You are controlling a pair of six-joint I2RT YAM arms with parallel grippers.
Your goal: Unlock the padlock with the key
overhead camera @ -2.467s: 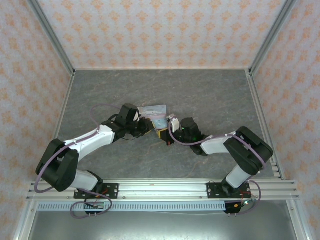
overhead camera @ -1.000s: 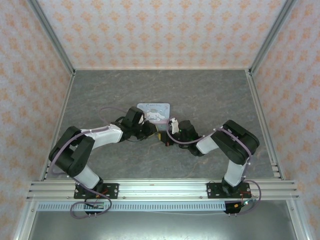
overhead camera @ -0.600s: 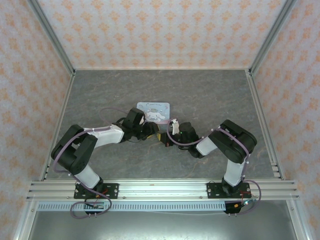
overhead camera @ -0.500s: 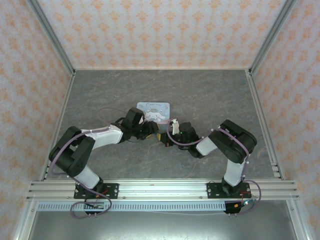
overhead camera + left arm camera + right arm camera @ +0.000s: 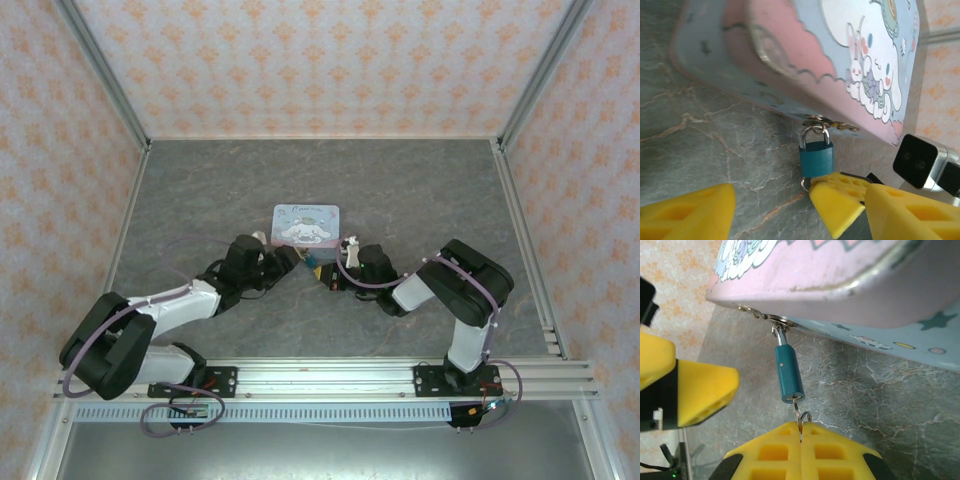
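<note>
Yellow fingers (image 5: 775, 450) of the right gripper (image 5: 801, 432) are pressed flat together, pinching a small silver key (image 5: 799, 417) whose wire ring sticks out just above their tips. The key's thin stem runs straight from the seam between them into the bottom end of the small teal-blue padlock (image 5: 789, 374). The lock body sits just beyond the fingertips, in line with them and joined to them through the key alone. Its silver shackle is hooked through a brass-coloured hasp (image 5: 757, 314) on the near edge of a light-blue rectangular tin with a pink, cartoon-printed lid (image 5: 850, 270). Whether the lock rests on the counter or is held slightly off it cannot be told.

Off to one side, the yellow fingers (image 5: 690, 215) of the left gripper (image 5: 800, 197) stand wide apart with nothing between their pads. From its wrist camera the padlock lies ahead of the gap, clear of both fingers, and the right gripper's tip comes in from the side below the lock. One left finger is near the lock in the right wrist view, but apart from it.

The tin lies flat near the middle of the grey marbled counter (image 5: 420, 190), both arms reaching in toward its near edge, between orange-patterned walls (image 5: 320, 60).
</note>
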